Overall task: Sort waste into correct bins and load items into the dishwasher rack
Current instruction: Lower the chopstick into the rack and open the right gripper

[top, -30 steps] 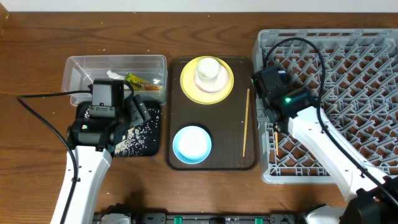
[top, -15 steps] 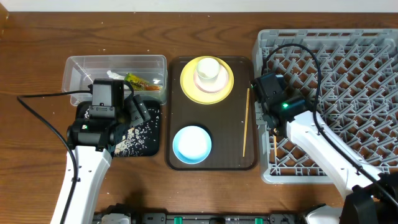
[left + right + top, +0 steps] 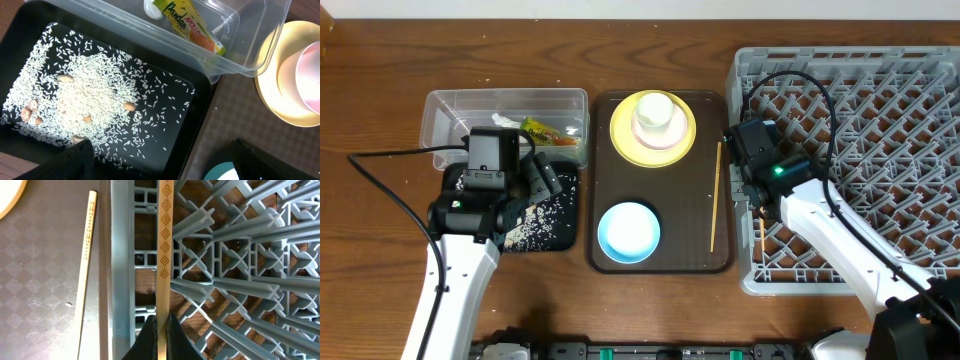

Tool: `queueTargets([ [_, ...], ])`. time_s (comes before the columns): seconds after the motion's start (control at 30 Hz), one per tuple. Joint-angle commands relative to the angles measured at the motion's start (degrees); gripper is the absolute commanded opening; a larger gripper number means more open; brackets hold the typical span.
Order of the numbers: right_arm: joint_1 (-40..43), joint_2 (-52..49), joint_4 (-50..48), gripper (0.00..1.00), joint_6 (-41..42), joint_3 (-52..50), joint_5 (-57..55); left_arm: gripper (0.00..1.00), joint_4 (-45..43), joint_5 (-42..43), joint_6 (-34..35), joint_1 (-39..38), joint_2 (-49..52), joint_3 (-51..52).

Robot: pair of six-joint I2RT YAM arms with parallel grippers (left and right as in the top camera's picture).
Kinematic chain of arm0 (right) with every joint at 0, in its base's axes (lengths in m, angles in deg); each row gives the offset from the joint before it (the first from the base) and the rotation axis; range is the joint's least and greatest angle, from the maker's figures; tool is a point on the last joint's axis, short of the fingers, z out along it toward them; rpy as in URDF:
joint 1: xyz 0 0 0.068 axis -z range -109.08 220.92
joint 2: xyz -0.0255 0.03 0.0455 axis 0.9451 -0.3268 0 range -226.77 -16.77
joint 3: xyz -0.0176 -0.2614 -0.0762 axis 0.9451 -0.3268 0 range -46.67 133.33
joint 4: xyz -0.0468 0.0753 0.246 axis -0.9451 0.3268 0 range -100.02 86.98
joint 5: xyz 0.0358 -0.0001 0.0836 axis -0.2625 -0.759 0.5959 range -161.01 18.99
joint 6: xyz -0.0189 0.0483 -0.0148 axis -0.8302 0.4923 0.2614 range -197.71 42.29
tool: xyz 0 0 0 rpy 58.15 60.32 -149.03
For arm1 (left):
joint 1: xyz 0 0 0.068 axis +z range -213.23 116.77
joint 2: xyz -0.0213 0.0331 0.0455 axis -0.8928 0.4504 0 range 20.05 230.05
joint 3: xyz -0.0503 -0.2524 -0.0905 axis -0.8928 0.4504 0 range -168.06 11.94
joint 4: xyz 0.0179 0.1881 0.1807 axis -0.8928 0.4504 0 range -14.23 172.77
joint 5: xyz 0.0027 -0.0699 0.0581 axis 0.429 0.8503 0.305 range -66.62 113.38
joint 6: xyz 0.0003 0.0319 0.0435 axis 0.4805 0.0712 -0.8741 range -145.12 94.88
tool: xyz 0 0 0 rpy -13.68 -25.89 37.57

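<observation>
Brown wood table (image 3: 380, 60) lies under all we see. Our right gripper (image 3: 160, 326) has its fingers pinched narrow on one chopstick (image 3: 164, 240), which runs along the inside of the rack (image 3: 120, 255) by its left rim, over the lattice. The second chopstick (image 3: 86, 255) lies apart on the serving tray (image 3: 40, 290), just beside that rim. Outward, the right arm (image 3: 840, 240) slants from the lower right corner up to the rack's left edge.

Our left gripper (image 3: 160, 152) stands wide, holding nothing, above the black tray (image 3: 202, 100) of rice (image 3: 85, 95). Beyond it sits the tub (image 3: 240, 45) with the wrapper (image 3: 192, 25) and paper wad (image 3: 150, 7). The left arm (image 3: 455, 280) rises from the bottom edge, wrist over the black tray.

On the serving tray, the plate (image 3: 622, 140) carries the cup (image 3: 655, 112), and the bowl (image 3: 628, 232) sits nearer us.
</observation>
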Motion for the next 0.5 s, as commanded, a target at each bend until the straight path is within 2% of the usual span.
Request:
queueTargets([
  [0.0,1.1,0.6,-1.0,0.01,-3.0,-0.4,-0.6,0.9,0.0,-0.7,-0.6,0.2,0.2,0.4],
  [0.47,2.8,0.6,-3.1,0.01,-5.1,-0.4,-0.9,0.9,0.0,-0.7,-0.6,0.2,0.2,0.4],
])
